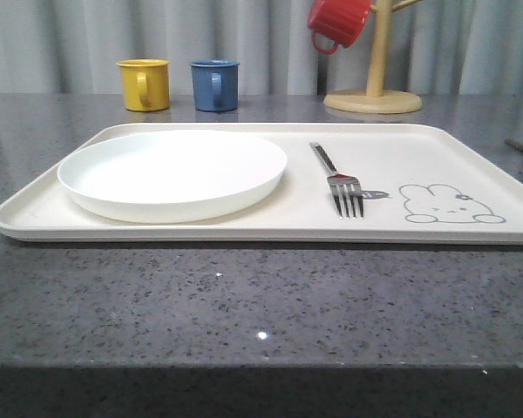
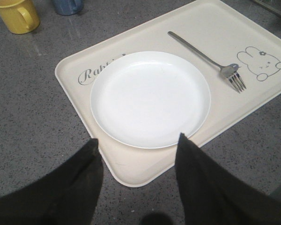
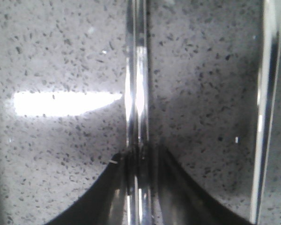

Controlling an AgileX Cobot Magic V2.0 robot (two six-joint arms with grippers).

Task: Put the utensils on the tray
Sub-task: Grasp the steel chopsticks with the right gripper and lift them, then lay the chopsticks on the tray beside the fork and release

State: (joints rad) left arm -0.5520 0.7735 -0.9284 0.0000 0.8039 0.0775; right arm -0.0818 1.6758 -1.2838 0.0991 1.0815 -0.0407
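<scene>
The cream tray (image 1: 244, 228) lies across the grey counter. On it rest the white plate (image 1: 170, 170) at the left and the silver fork (image 1: 338, 178) to its right, tines toward me, beside the rabbit drawing. My left gripper (image 2: 138, 140) hovers open over the tray's (image 2: 131, 164) near left corner, just short of the plate (image 2: 150, 98), with the fork (image 2: 203, 57) farther off. My right gripper (image 3: 139, 152) is shut on long flat metal strips, apparently the chopsticks (image 3: 136, 79), just above the speckled counter. The spoon is not identifiable.
A yellow mug (image 1: 145, 84) and a blue mug (image 1: 215, 84) stand behind the tray. A red mug (image 1: 338, 22) hangs on a wooden mug tree (image 1: 376, 70) at the back right. Another shiny metal bar (image 3: 267, 93) lies beside the held strips.
</scene>
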